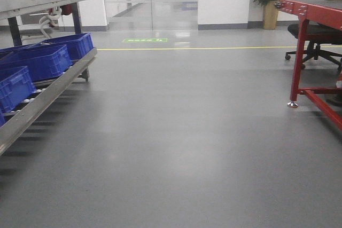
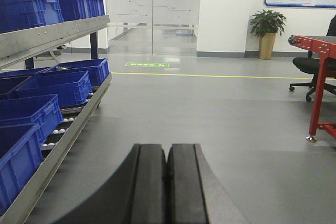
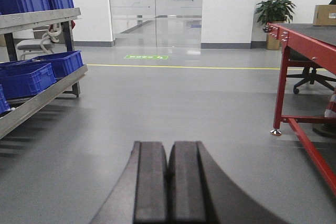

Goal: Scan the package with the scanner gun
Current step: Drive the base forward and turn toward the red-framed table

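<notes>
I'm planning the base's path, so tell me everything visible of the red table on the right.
The red table has a painted metal frame, a dark flat top and bolt heads on its corner. It stands upright on the grey floor; the near leg ends in a silver foot, low crossbars joining the legs. A cardboard box sits on top; an office chair stands behind.

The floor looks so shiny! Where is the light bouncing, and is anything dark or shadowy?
Front view: pale glare on the grey floor, brightest by the glass door; stripy shadows below the blue bins. Left wrist view: the shut left tool looks dark, close up. Right wrist view: the right tool is dark too; the floor mirrors the door.
</notes>
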Robot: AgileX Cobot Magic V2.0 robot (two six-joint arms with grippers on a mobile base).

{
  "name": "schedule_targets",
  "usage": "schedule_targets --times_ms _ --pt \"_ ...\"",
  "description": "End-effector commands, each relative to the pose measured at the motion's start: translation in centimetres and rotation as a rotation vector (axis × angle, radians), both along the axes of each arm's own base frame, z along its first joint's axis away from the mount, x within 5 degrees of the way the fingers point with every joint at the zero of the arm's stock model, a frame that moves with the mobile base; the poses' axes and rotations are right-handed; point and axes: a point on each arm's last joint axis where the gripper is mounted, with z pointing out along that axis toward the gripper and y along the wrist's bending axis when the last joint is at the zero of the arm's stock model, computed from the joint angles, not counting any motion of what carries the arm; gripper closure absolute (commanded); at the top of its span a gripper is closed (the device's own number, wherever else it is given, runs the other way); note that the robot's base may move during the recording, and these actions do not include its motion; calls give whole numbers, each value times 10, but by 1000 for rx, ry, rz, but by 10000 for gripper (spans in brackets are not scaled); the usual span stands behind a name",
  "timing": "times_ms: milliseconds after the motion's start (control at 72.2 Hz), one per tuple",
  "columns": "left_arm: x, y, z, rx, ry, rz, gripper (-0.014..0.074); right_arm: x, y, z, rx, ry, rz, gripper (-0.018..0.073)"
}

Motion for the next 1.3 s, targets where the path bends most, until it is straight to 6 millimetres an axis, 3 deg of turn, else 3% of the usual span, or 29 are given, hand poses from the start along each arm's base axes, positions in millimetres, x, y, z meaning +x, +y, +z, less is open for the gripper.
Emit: schedule_targets --times_ms 0,1287 --pt "0 0 2 3 -22 -7 707 0 0 2 -4 -23 -8 721" --pt "0 0 2 3 -22 -7 707 0 0 2 -4 -23 -8 721"
